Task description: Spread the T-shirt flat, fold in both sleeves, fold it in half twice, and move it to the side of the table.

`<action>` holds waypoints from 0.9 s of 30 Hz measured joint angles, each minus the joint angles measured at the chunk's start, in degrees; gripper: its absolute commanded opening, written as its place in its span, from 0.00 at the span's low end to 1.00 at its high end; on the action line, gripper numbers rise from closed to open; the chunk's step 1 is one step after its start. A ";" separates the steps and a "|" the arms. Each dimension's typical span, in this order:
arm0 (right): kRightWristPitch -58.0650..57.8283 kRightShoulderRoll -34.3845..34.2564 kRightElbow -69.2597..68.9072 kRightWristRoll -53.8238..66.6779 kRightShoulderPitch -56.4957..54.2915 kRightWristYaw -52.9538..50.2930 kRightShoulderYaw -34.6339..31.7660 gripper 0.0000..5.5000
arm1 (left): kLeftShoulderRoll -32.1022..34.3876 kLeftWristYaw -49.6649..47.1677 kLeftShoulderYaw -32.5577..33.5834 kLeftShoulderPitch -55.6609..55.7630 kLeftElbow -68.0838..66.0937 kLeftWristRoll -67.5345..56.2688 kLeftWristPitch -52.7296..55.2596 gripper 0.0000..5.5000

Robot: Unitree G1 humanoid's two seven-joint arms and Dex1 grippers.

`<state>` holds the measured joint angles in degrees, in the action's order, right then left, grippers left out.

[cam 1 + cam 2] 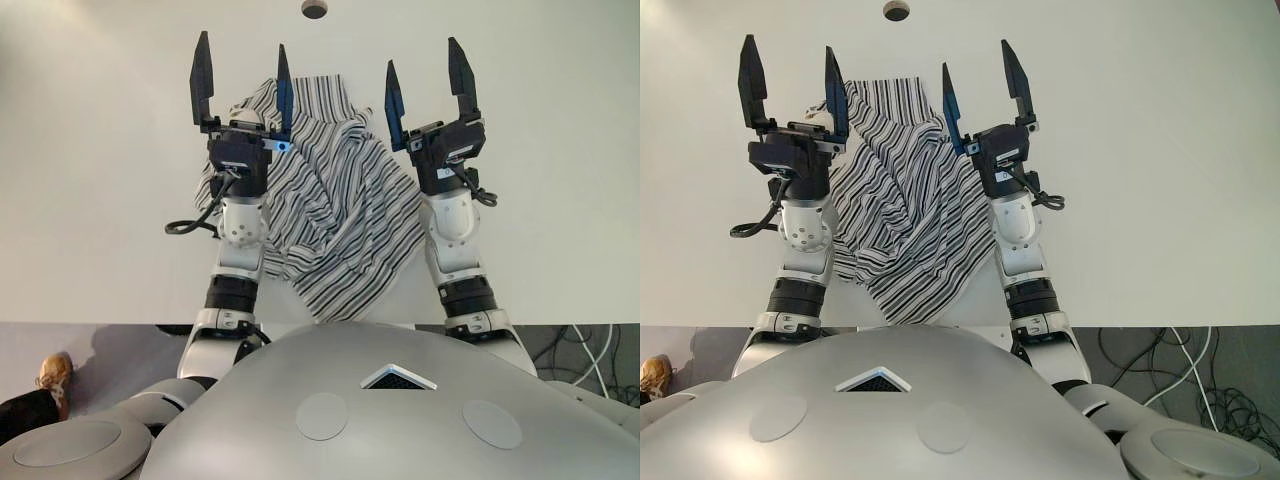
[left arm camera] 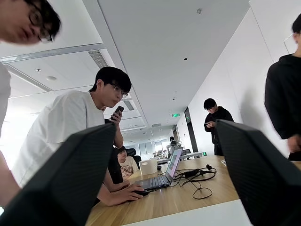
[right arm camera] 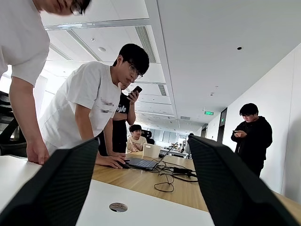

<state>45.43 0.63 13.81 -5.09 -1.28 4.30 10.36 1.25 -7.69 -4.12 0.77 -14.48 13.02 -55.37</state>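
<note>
A black-and-white striped T-shirt [image 1: 330, 210] lies crumpled in a heap on the white table [image 1: 100, 200], between my two forearms. My left gripper [image 1: 243, 78] is raised above the shirt's left edge, fingers pointing up and spread wide, holding nothing. My right gripper [image 1: 428, 82] stands the same way at the shirt's right edge, open and empty. In the right eye view the left gripper [image 1: 792, 85] and the right gripper [image 1: 980, 80] flank the shirt [image 1: 905, 200]. Both wrist views look out across the room between the dark fingers [image 2: 66, 183] [image 3: 61, 183].
A small round hole [image 1: 314, 9] sits in the table at the far edge. Bare white tabletop extends to both sides of the shirt. Cables [image 1: 1170, 370] lie on the floor to the right below the table's near edge.
</note>
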 measured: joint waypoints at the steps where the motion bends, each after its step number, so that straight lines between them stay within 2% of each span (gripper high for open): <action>1: 0.00 0.00 0.00 0.00 0.00 0.00 0.01 0.64 | 0.00 0.00 0.00 0.00 0.00 0.00 0.00 0.72; 18: -0.10 -0.01 0.00 -1.56 0.00 -0.25 -0.04 0.64 | -0.04 -0.02 0.22 0.00 0.00 -0.36 0.10 0.72; 27: -3.99 -0.43 -7.24 -11.31 1.76 -8.84 -4.02 0.64 | 0.34 -0.53 2.07 -0.60 1.36 0.79 1.25 0.72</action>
<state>41.44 0.20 6.57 -16.40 0.48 -4.54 6.35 1.59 -8.22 -2.05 0.17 -13.12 13.80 -54.12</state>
